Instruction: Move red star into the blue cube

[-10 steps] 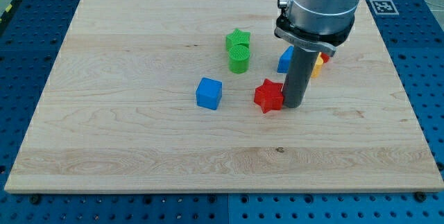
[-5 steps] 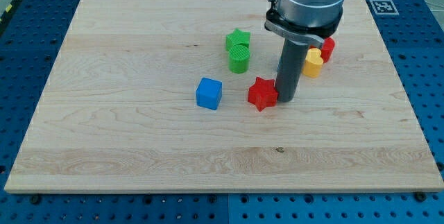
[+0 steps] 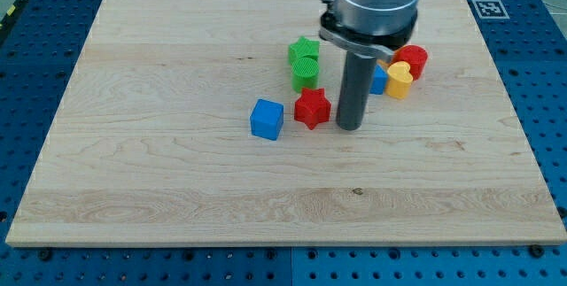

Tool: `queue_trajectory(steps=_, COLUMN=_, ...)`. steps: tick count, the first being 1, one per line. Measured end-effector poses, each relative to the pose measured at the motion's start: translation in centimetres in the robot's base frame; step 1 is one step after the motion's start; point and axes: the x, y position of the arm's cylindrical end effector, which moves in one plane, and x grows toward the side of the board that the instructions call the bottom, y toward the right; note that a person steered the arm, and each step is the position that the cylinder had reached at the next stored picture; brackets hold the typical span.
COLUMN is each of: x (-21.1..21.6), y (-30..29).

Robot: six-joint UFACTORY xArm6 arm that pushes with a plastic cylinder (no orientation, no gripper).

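The red star [image 3: 312, 108] lies near the board's middle, just right of the blue cube [image 3: 267, 119], with a narrow gap between them. My tip [image 3: 350, 127] stands on the board just right of the red star, close to its right side. The rod rises from there toward the view's top.
A green star [image 3: 304, 50] and a green cylinder [image 3: 305, 73] sit just above the red star. Right of the rod are a blue block [image 3: 378, 79], partly hidden, a yellow block [image 3: 400, 80] and a red cylinder [image 3: 412, 58]. The wooden board [image 3: 177, 189] lies on a blue perforated table.
My tip has slid to the view's left and pushed the red star left and slightly up, closer to the blue cube. The other blocks have not moved.
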Motion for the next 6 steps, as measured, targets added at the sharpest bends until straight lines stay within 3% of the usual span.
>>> queue_trajectory(steps=3, x=-3.6, y=-6.2)
queue_trajectory(steps=6, x=-3.7, y=-9.5)
